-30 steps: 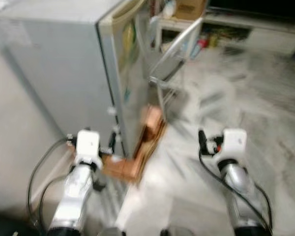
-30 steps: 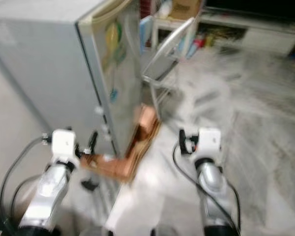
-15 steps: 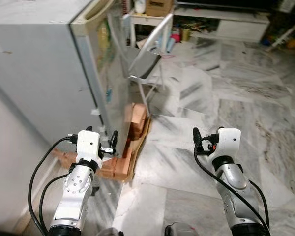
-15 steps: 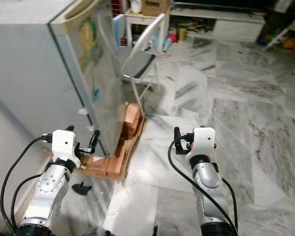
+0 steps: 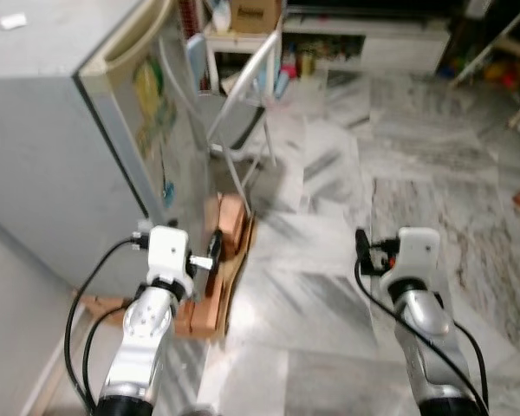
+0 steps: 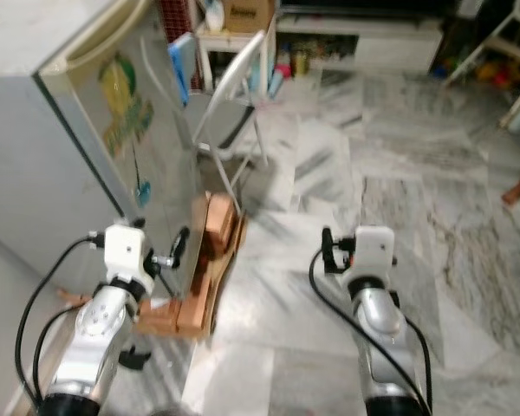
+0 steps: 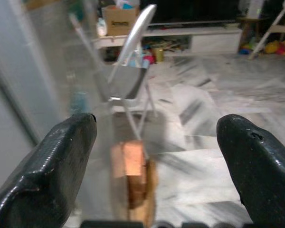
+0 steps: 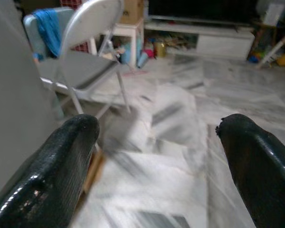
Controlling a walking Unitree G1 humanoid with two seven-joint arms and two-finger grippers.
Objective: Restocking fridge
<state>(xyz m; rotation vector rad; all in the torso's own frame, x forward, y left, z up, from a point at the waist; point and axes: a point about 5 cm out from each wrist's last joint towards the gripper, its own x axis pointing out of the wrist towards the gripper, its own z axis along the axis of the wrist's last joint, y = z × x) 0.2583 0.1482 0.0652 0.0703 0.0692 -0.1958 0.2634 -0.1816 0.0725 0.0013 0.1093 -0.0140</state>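
- You had a grey metal folding chair (image 6: 230, 104) standing on the floor, just beside the tall appliance's front.
- You saw a blue cloth (image 8: 48, 27) draped over a second chair behind it.
- Reddish-brown bricks (image 5: 228, 227) sat stacked on a flat wooden board (image 6: 210, 299) at the foot of the appliance.
- The floor (image 5: 433, 173) was grey-veined marble tile.
- You had a small white table (image 6: 228, 39) beyond the chair, with a cardboard box (image 5: 255, 15) and a white bottle (image 6: 212, 15) on top.
- A long, low white shelf unit (image 5: 373, 48) ran along the far wall, with small, blurred items beneath it.
- Colourful toys (image 7: 271, 46) lay by a white frame in the far corner.
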